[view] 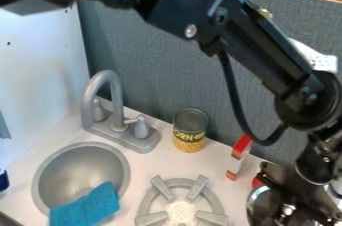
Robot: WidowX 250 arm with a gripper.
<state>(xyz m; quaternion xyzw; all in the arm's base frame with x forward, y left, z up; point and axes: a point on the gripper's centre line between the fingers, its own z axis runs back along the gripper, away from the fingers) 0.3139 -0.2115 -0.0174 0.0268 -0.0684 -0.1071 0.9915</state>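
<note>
A toy kitchen is shown: a round grey sink (80,170) with a faucet (117,115), a stove burner (180,212) and a corn can (190,130) are set on a white desk (220,192), backed by a grey fabric-covered panel (153,60).

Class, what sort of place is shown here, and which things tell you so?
Probably a toy kitchen: there is a round grey sink basin beside a curved grey plastic faucet, and a grey four-armed stove burner on the white counter.
</note>
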